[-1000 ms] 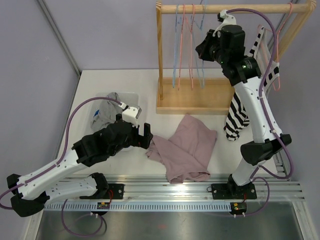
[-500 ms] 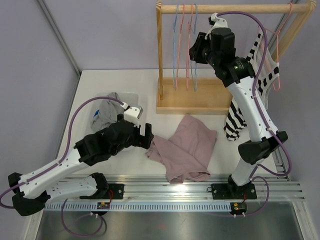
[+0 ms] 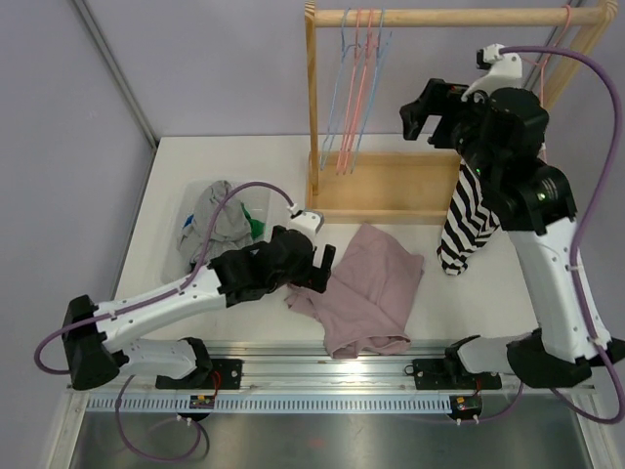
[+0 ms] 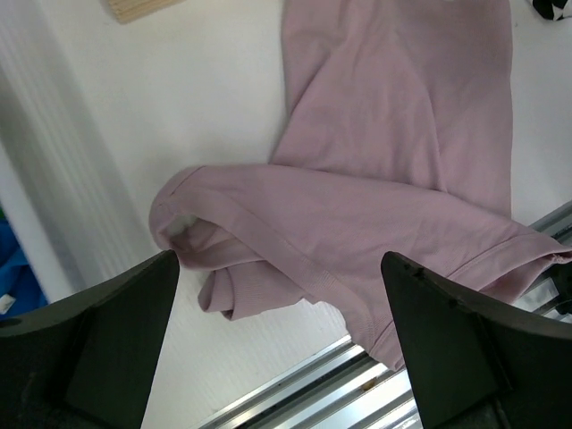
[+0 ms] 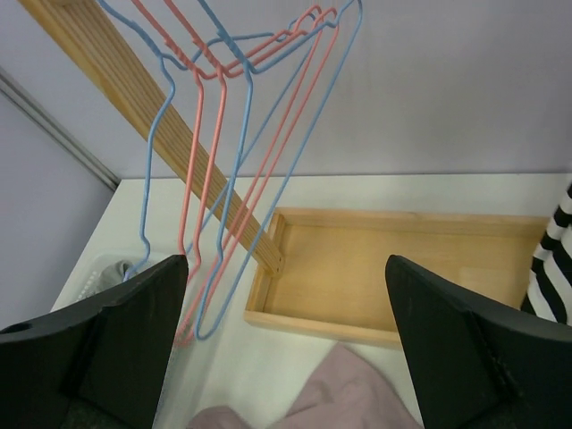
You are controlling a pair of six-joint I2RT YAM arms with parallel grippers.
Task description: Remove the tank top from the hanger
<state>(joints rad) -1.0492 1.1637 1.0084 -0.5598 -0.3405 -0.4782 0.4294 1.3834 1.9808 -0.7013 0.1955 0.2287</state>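
A pink garment (image 3: 371, 283) lies crumpled on the table, off any hanger. A black-and-white striped garment (image 3: 467, 220) hangs at the rack's right end, its top hidden behind my right arm. The striped one of the two is the tank top. Several bare pink and blue wire hangers (image 3: 352, 98) hang at the left end of the rod (image 3: 439, 17). My right gripper (image 3: 427, 109) is open in mid-air, right of the hangers (image 5: 232, 134) and apart from them. Open too, my left gripper (image 3: 322, 262) hovers over the pink garment's (image 4: 393, 134) left edge.
The rack's wooden base tray (image 3: 391, 191) stands at the back of the table. A clear bin (image 3: 256, 191) with grey and blue clothes sits at the left. A metal rail (image 3: 342, 357) runs along the near edge.
My right gripper opened, letting go at the hangers, and drew away to the right; the hangers now hang slanted. My left arm reached right to the pink garment's edge.
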